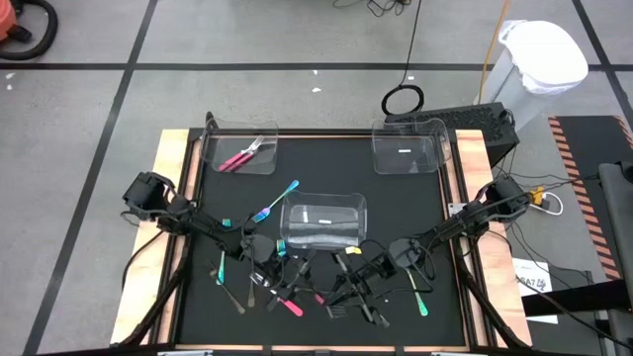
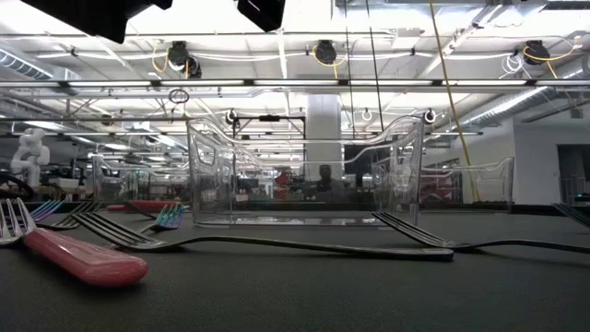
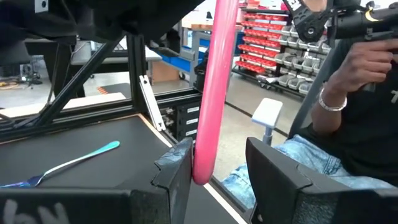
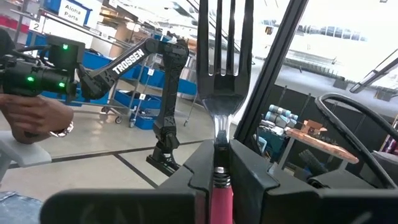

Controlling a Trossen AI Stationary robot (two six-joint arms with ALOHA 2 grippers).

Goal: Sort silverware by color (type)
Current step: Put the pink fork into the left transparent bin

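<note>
A pile of grey, pink and teal silverware [image 1: 297, 289] lies on the black mat near the table's near edge. My left gripper [image 1: 259, 249] is open above the pile's left side, and a pink handle [image 3: 210, 93] stands between its fingers. My right gripper [image 1: 368, 272], at the pile's right, is shut on a pink-handled fork [image 4: 219, 74] with its tines pointing away from the gripper. A pink-handled fork [image 2: 74, 254] and grey forks [image 2: 277, 244] lie flat on the mat in the low view. My left gripper has the pink handle's rounded free end [image 3: 203, 174] between its open fingers. The end lies against one finger [image 3: 179, 168]. The other finger [image 3: 273, 177] stands apart from it. The handle runs out along the fingers, away from the gripper. My right gripper pinches the fork where the grey neck meets the pink handle [image 4: 219, 177], between its two fingers. The fork lies along the fingers, with its neck and tines [image 4: 224, 37] sticking out beyond the fingertips. It is lifted clear of the table.
Three clear bins stand on the mat. The far-left one [image 1: 240, 153] holds pink forks, the far-right one [image 1: 406, 153] is empty, and the middle one [image 1: 321, 222] stands just beyond the pile. Teal pieces [image 1: 275, 203] lie loose around it. A person [image 3: 348, 106] sits beyond the table edge.
</note>
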